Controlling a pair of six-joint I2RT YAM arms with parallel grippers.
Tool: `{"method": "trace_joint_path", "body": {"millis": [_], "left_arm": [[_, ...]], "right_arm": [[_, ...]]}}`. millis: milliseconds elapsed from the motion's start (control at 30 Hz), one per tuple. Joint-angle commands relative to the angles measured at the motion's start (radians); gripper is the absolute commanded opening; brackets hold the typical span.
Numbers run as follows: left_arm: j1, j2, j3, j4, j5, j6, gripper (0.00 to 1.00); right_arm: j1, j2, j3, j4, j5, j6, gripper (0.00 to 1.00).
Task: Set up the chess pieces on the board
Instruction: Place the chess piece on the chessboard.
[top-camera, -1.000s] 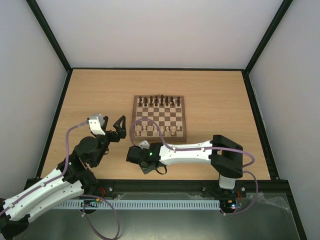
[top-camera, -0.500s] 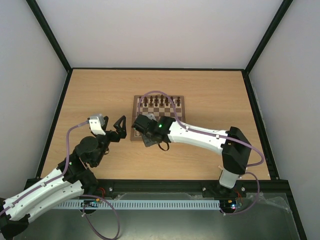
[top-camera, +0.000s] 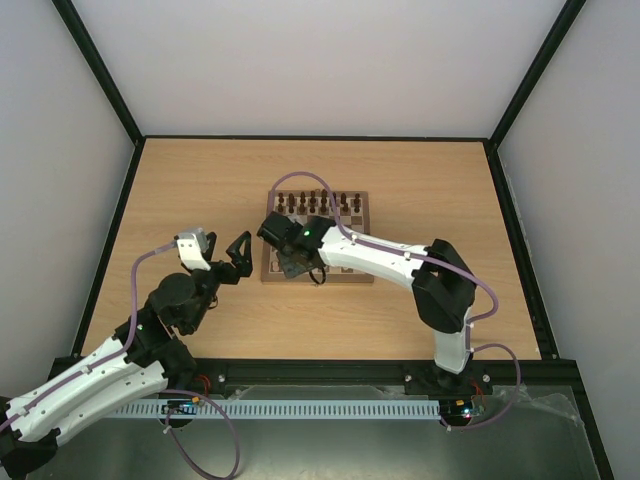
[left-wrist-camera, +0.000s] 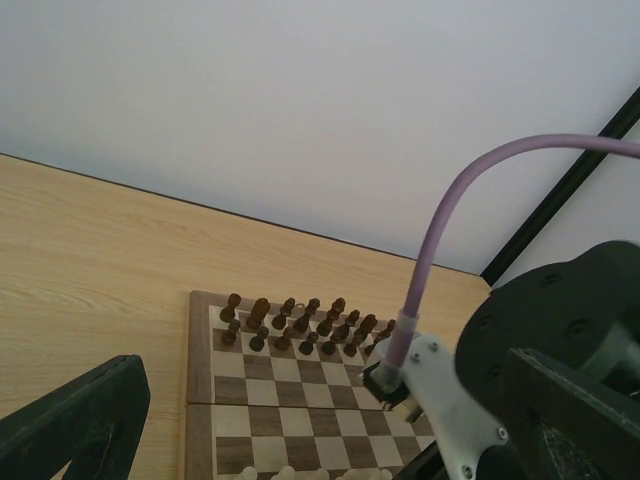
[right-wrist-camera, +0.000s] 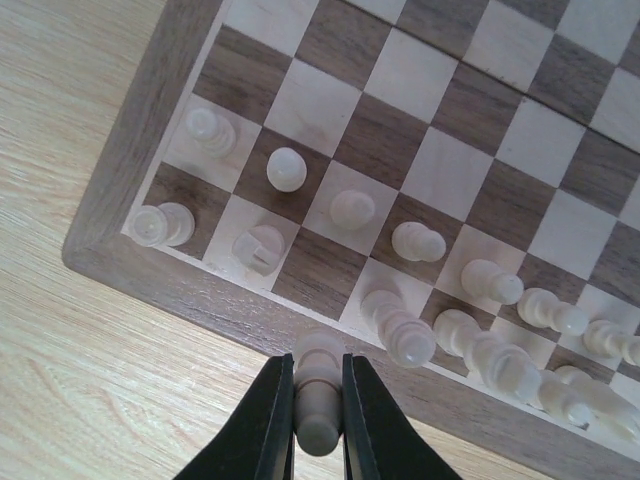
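Note:
In the right wrist view my right gripper (right-wrist-camera: 318, 420) is shut on a pale chess piece (right-wrist-camera: 318, 398), which hangs over the near left border of the board (right-wrist-camera: 175, 255). Several pale pieces (right-wrist-camera: 287, 169) stand in the two near rows. The dark square (right-wrist-camera: 320, 272) just ahead of the held piece is bare. From above, the right gripper (top-camera: 292, 265) is over the board's (top-camera: 367, 235) near left part. My left gripper (top-camera: 234, 258) is open above the table left of the board, nothing in it. Its fingers (left-wrist-camera: 80, 420) frame the board (left-wrist-camera: 200, 370).
Dark brown pieces (left-wrist-camera: 300, 320) fill the board's two far rows (top-camera: 320, 202). The right arm (top-camera: 380, 258) and its purple cable (left-wrist-camera: 440, 230) reach across the board's near half. Black frame posts edge the wooden table (top-camera: 180, 200).
The right arm has swung from the table in front of the board forward to the board's near left edge, gripper shut throughout. The left arm has not moved.

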Motion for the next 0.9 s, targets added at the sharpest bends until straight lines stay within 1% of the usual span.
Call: {"method": "trace_joint_path", "body": {"millis": [0,867], "left_arm": [[-0.001,-0.014,-0.005,0.017,-0.004,-0.004,0.99],[-0.002,-0.015,-0.005,0.017,-0.008,-0.006,0.99]], "right_arm": [[-0.009,0.042,0.029,-0.047,-0.018,-0.030,0.08],[-0.056,0.095,0.025,0.029,-0.058,-0.046,0.08]]}}
